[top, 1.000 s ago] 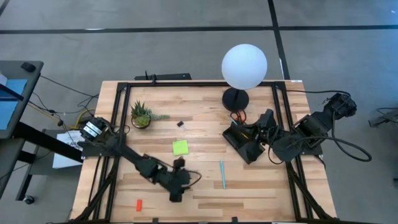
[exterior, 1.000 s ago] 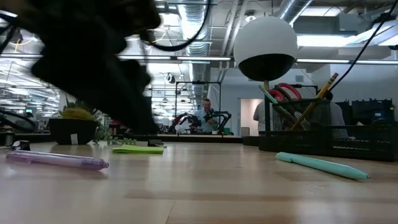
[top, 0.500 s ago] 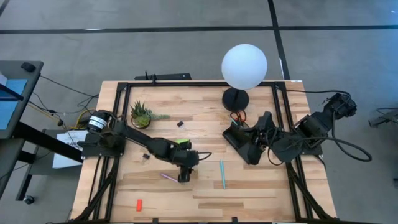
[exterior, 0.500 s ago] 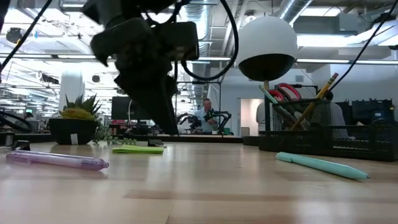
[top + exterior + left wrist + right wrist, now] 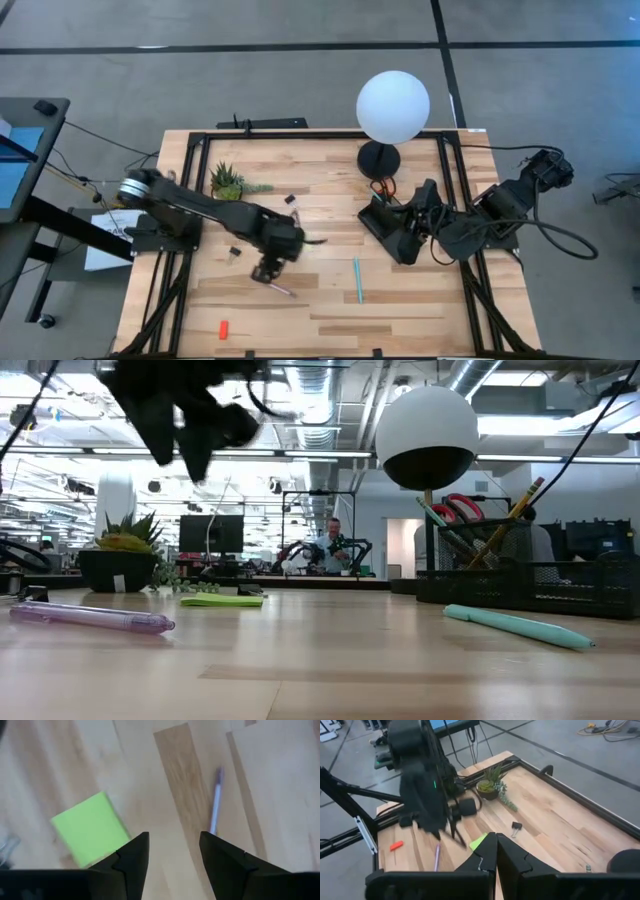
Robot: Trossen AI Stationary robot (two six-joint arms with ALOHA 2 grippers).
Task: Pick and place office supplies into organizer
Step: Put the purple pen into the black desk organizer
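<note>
L gripper [image 5: 170,852]: open, empty, above table between pad [image 5: 90,827] and purple pen [image 5: 215,802] | R gripper [image 5: 495,851]: shut, seemingly empty, by organizer [image 5: 392,230]

A pale wooden table [image 5: 400,310] with a black frame stands on a grey floor [image 5: 200,60] crossed by dark lines. A white globe lamp [image 5: 393,106] sits near its far edge. Beyond the table, the low view shows an open workspace with bright ceiling strip lights [image 5: 560,422], exposed ducts [image 5: 480,372], monitors, and a person [image 5: 333,540] far off.
</note>
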